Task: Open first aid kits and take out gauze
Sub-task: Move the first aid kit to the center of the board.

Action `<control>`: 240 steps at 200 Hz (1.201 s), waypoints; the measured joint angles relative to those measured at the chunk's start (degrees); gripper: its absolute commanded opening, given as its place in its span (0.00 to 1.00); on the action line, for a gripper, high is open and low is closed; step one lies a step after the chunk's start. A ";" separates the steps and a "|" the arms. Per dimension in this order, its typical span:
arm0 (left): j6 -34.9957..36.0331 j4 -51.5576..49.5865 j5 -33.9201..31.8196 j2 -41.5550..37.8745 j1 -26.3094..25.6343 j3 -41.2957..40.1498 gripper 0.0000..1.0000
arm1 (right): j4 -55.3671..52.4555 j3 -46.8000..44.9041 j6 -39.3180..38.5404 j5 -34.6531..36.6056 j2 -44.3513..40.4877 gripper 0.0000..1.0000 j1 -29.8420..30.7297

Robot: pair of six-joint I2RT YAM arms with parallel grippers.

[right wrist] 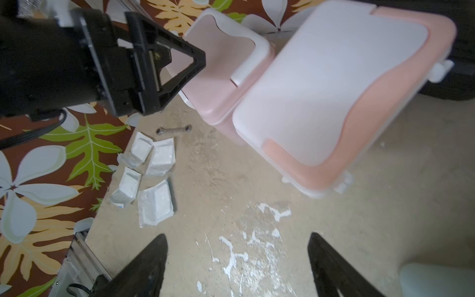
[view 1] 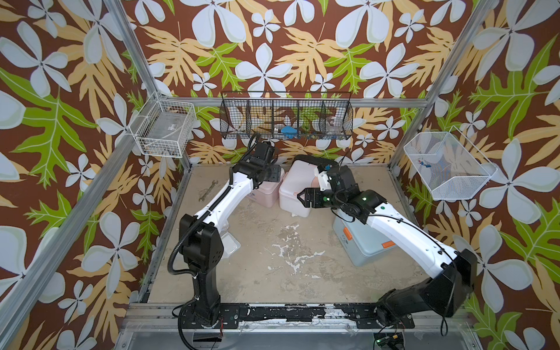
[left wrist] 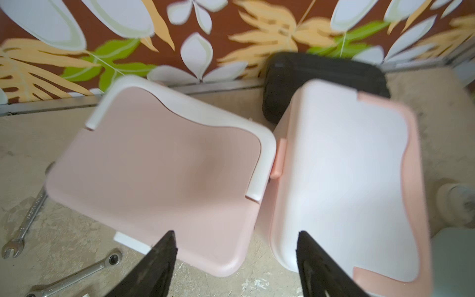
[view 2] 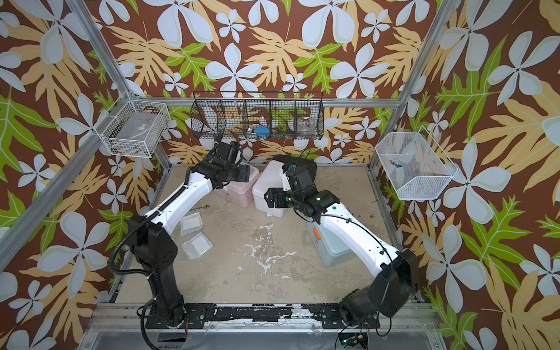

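Three first aid kits stand with lids down. The pink kit (left wrist: 159, 164) with a white handle touches the white kit (left wrist: 347, 167) with peach trim at the back of the table. A light blue kit (view 1: 363, 242) with orange latches lies under my right arm. My left gripper (left wrist: 236, 232) hovers open over the pink kit's near corner and the gap between the two kits. Open too, my right gripper (right wrist: 237, 235) hangs over bare table in front of the white kit (right wrist: 334, 90), holding nothing. Several gauze packets (right wrist: 154, 177) lie by the left arm's base.
A black ribbed case (view 1: 315, 162) leans behind the white kit. Two wrenches (left wrist: 23, 226) (left wrist: 77, 275) lie on the table left of the pink kit. Wire baskets (view 1: 286, 116) hang on the back and side walls. The metal frame rail (view 1: 272, 312) edges the front.
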 measured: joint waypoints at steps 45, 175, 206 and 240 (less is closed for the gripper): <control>-5.84 6.69 0.68 -2.89 8.04 -7.15 0.94 | 5.16 22.75 -2.80 -1.90 20.72 0.83 -1.46; -8.57 21.88 14.80 5.73 19.93 -11.85 0.99 | 4.70 60.06 -7.93 -8.33 57.35 0.78 -3.76; -8.55 21.81 17.25 8.72 21.03 -10.88 0.98 | 5.22 59.30 -10.08 -11.58 57.27 0.77 -3.04; -7.85 23.12 19.21 7.17 20.96 -14.25 0.98 | 3.39 52.46 -13.81 -12.96 52.06 0.76 -1.27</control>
